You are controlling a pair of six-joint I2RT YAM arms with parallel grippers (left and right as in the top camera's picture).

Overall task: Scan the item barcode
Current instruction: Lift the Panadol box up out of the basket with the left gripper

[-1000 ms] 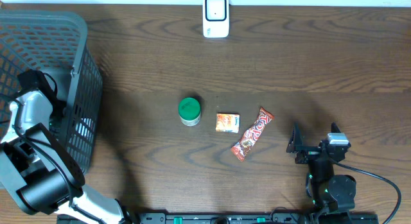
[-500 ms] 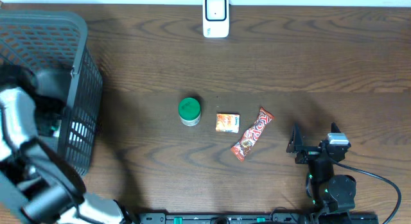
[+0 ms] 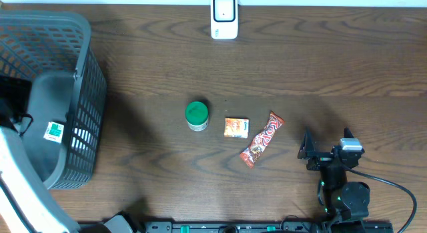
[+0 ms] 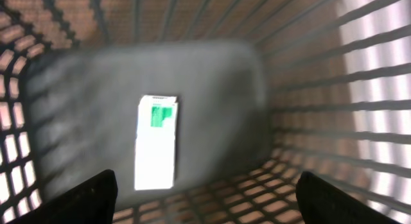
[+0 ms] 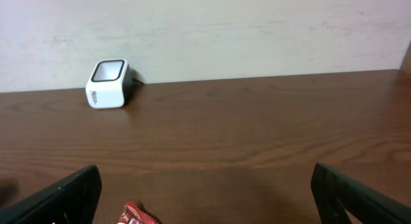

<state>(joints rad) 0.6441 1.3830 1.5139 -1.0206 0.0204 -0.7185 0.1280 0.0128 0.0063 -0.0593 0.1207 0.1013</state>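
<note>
Lifted and widened since a second ago, the left gripper (image 4: 205, 189) hangs above the basket (image 3: 87, 79), fingers spread and empty. Directly below it, the white-and-green box (image 4: 156, 142) lies flat on the basket floor. Well right of the basket, the right gripper (image 3: 308, 153) stands spread wide, holding nothing.
</note>
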